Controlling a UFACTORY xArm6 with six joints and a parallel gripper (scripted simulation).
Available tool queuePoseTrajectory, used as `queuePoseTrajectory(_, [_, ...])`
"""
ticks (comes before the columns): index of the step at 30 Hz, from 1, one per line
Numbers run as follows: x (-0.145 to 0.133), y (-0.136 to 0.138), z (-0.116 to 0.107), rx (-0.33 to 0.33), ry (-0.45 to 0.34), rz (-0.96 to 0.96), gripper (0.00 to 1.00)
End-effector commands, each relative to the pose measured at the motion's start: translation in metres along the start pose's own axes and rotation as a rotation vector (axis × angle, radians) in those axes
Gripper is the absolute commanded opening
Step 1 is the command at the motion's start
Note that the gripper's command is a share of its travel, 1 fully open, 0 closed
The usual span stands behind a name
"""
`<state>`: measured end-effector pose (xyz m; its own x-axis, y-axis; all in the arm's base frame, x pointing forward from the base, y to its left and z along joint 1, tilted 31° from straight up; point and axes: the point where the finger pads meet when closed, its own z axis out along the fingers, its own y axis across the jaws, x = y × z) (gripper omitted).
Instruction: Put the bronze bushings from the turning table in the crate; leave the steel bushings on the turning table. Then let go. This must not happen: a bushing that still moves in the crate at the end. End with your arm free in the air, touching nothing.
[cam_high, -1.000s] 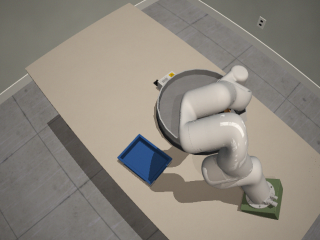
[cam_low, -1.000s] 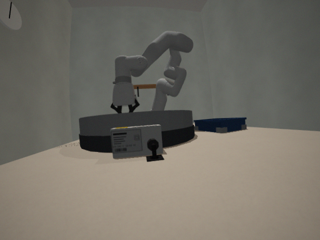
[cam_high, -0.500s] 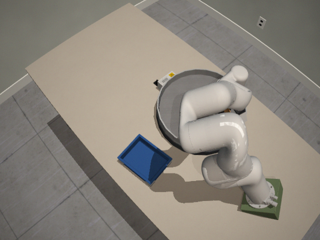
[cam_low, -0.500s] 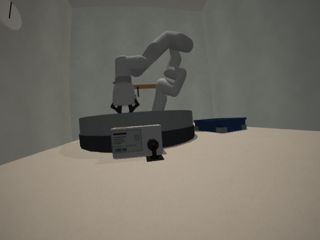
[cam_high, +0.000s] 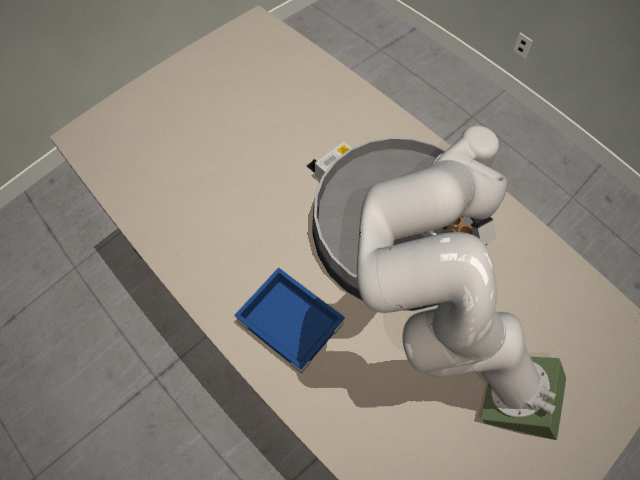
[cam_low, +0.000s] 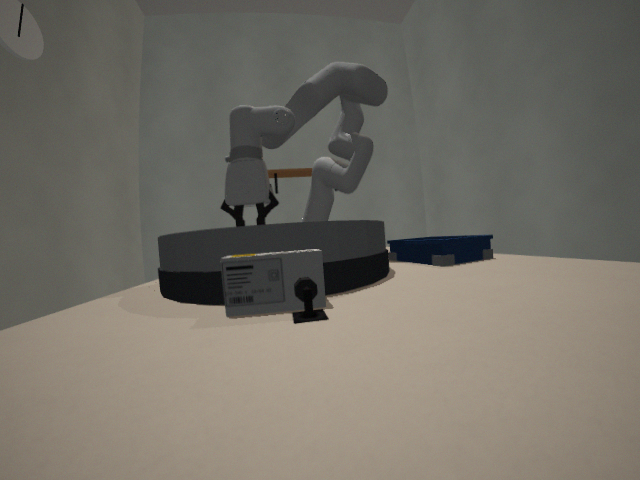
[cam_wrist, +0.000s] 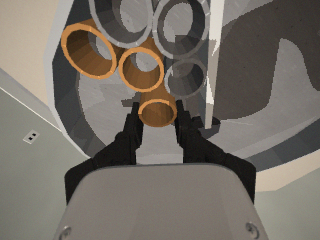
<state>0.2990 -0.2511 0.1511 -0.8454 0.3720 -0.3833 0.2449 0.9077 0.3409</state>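
Note:
In the wrist view my gripper is shut on a small bronze bushing, one black finger on each side of it. It hangs just above the grey turning table. Just beyond it stand a medium bronze bushing and a large bronze bushing. Steel bushings stand beside them: a small one and two larger ones. From the top view the arm hides most of them; only a bit of bronze shows. The blue crate lies on the table beside the turning table. From the exterior view the gripper reaches down behind the table's rim.
A grey control box with a black knob stands in front of the turning table. The crate is to its right in that view. The arm's green base sits near the table's edge.

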Motion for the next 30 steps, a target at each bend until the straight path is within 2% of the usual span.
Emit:
queuePoseTrajectory(1, [-0.001, 0.000, -0.015, 0.002, -0.003, -0.001, 0.00])
queuePoseTrajectory(13, [-0.001, 0.000, -0.054, 0.002, -0.003, -0.001, 0.00])
queuePoseTrajectory(30, [-0.001, 0.000, -0.056, 0.002, -0.003, -0.001, 0.00])
